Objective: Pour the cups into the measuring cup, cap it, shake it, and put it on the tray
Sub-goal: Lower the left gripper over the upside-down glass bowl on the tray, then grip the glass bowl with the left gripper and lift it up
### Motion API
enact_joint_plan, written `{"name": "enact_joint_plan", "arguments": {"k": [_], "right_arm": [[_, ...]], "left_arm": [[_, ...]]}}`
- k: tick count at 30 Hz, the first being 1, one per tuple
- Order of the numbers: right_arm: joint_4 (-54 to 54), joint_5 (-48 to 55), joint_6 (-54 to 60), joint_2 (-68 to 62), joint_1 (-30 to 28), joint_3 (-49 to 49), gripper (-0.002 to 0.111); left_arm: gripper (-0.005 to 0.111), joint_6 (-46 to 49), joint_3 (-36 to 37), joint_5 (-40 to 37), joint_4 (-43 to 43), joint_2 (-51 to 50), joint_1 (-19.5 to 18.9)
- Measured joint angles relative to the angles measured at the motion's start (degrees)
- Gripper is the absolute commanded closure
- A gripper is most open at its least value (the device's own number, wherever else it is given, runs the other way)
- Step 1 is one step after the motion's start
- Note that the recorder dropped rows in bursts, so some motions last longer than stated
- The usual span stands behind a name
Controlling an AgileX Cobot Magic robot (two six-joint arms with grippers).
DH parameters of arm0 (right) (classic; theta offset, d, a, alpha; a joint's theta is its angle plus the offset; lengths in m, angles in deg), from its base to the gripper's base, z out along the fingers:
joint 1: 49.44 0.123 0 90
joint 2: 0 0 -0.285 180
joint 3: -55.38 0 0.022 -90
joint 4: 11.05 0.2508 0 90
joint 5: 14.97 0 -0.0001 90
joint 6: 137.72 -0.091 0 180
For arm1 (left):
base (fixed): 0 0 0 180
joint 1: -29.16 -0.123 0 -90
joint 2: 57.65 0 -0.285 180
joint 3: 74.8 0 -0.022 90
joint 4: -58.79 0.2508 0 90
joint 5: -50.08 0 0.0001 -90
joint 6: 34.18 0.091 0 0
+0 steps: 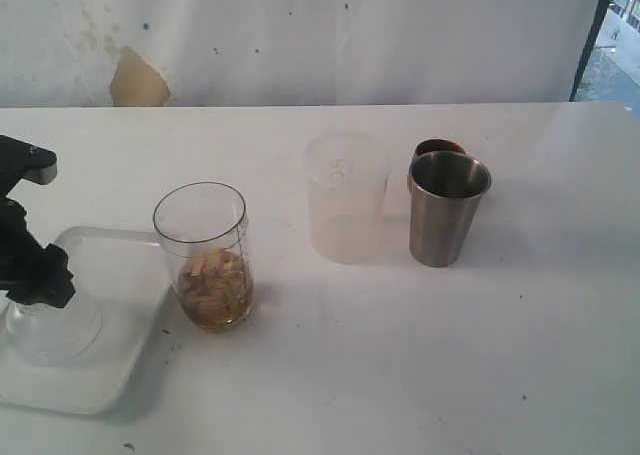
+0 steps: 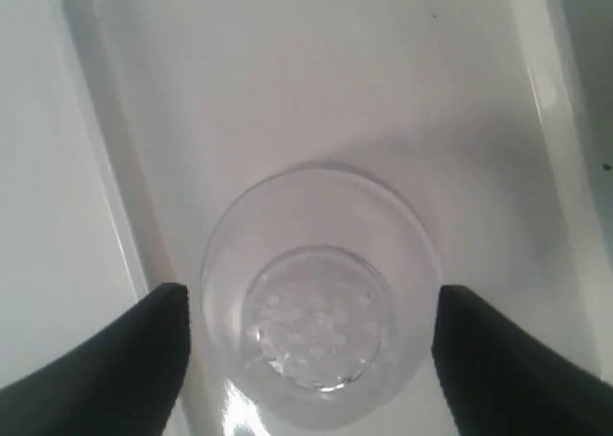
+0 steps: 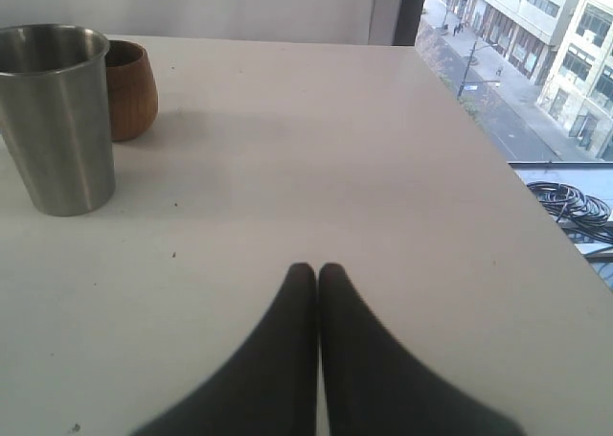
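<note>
My left pincer [image 2: 311, 302] hangs spread over the clear domed lid [image 2: 316, 331], one finger on each side of its rim and neither visibly touching it. The lid lies on the tray [image 1: 110, 265]. My right pincer [image 3: 318, 268] is pressed together and holds nothing, well above the bare table [image 1: 400, 355].

The measuring cup [image 1: 203, 245] stands upright and uncapped just beside the tray, with brownish liquid and pale bits in its bottom. The tumbler [image 1: 346, 200] stands further along the table. Past it is the steel cup [image 1: 447, 210], with the wooden cup [image 3: 132, 86] right behind it. I cannot tell whether those last two are empty.

I judge that capping is the step in hand, and the lid is the weak point. It looks thin, slick and rounded. If I close off centre, one finger will meet it first and shove it along the tray. If I close too high on the dome, it may squirt out or tip. If I pinch too hard, it could buckle.

The open cup stands close to my path. A low swing of the arm could knock it over and spill it. A lid seated crooked would leak when I shake.
</note>
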State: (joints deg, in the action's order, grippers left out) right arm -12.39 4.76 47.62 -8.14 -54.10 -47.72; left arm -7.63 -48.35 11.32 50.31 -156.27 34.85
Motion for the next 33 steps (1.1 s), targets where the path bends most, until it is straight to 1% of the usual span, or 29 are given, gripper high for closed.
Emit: {"name": "enact_joint_plan", "arguments": {"k": [6, 8, 9, 10, 12, 14, 16, 19, 23, 28, 33], "right_arm": [[0.0, 0.0, 0.0, 0.0, 0.0, 0.0, 0.108], [0.0, 0.0, 0.0, 0.0, 0.0, 0.0, 0.108], [0.0, 0.0, 0.0, 0.0, 0.0, 0.0, 0.108], [0.0, 0.0, 0.0, 0.0, 0.0, 0.0, 0.108], [0.0, 0.0, 0.0, 0.0, 0.0, 0.0, 0.108], [0.0, 0.0, 0.0, 0.0, 0.0, 0.0, 0.108], [0.0, 0.0, 0.0, 0.0, 0.0, 0.0, 0.108], [0.0, 0.0, 0.0, 0.0, 0.0, 0.0, 0.108], [0.0, 0.0, 0.0, 0.0, 0.0, 0.0, 0.108], [0.0, 0.0, 0.0, 0.0, 0.0, 0.0, 0.108], [0.0, 0.0, 0.0, 0.0, 0.0, 0.0, 0.108]], "left_arm": [[0.04, -0.64, 0.0, -0.58, 0.0, -2.71, 0.0], [0.044, -0.64, 0.0, -0.26, 0.0, -2.92, 0.0], [0.048, -0.64, 0.0, -0.21, 0.0, -2.92, 0.0], [0.056, -0.64, 0.0, -0.12, 0.0, -2.92, 0.0], [0.072, -0.64, 0.0, -0.12, 0.0, -2.8, 0.0], [0.092, -0.76, -0.22, 0.25, 0.0, -2.44, 0.0], [0.107, -0.86, -0.22, 0.37, 0.0, -2.44, 0.0], [0.107, -0.63, -0.36, 0.25, 0.0, -2.44, 0.0], [0.107, -0.05, -2.52, -3.07, 0.0, -2.36, 0.0], [0.107, -0.66, -7.57, -7.29, 0.0, 0.26, 0.0], [0.107, -2.25, -14.61, -14.9, 0.0, 2.21, 0.0]]}}
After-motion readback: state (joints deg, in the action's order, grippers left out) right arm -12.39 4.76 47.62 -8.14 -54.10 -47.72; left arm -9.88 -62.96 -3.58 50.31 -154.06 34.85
